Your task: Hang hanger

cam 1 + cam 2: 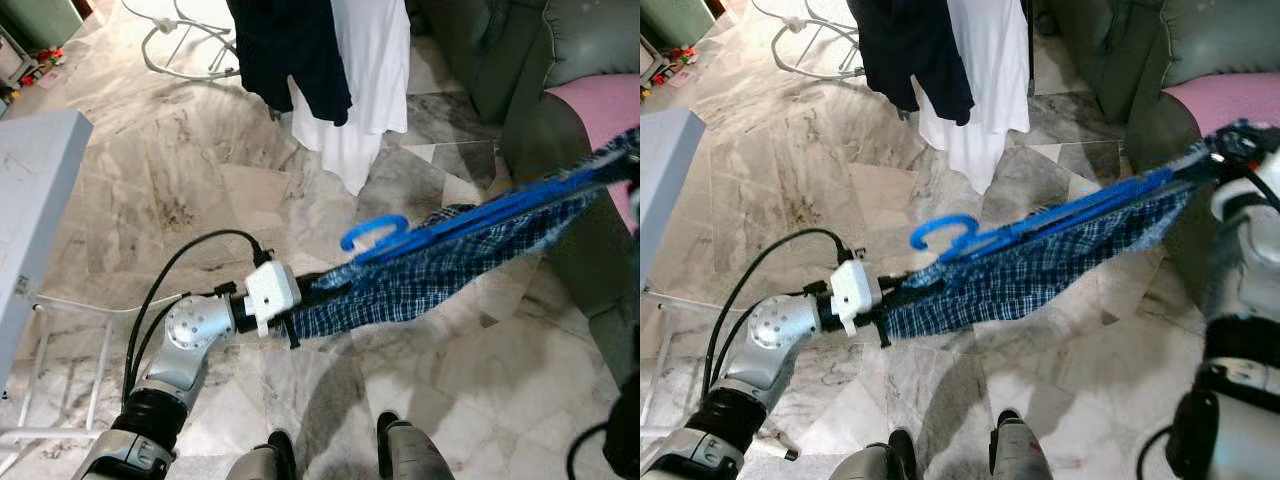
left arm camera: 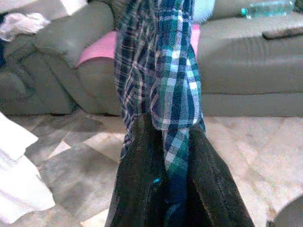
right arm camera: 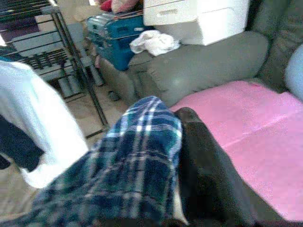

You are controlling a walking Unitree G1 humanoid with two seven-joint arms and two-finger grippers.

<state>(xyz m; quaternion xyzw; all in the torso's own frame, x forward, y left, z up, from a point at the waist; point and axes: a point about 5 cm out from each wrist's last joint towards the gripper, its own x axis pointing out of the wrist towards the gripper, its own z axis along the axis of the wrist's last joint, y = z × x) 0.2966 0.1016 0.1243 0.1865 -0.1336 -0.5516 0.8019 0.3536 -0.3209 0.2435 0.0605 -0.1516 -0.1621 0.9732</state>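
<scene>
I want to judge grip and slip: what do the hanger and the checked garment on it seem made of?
The hanger looks like moulded plastic: uniform bright blue with a slight gloss on the hook. The checked garment looks like thin woven cloth, probably cotton, matte, sagging in soft folds between the left tool and right tool.

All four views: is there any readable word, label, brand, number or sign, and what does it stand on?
No text can be read in any view.
The bottle on the sofa may carry a label: too small and blurred to read.
White boxes and the blue case: no legible marking.
Plaid garment, blue hanger, left gripper: no print visible.
</scene>
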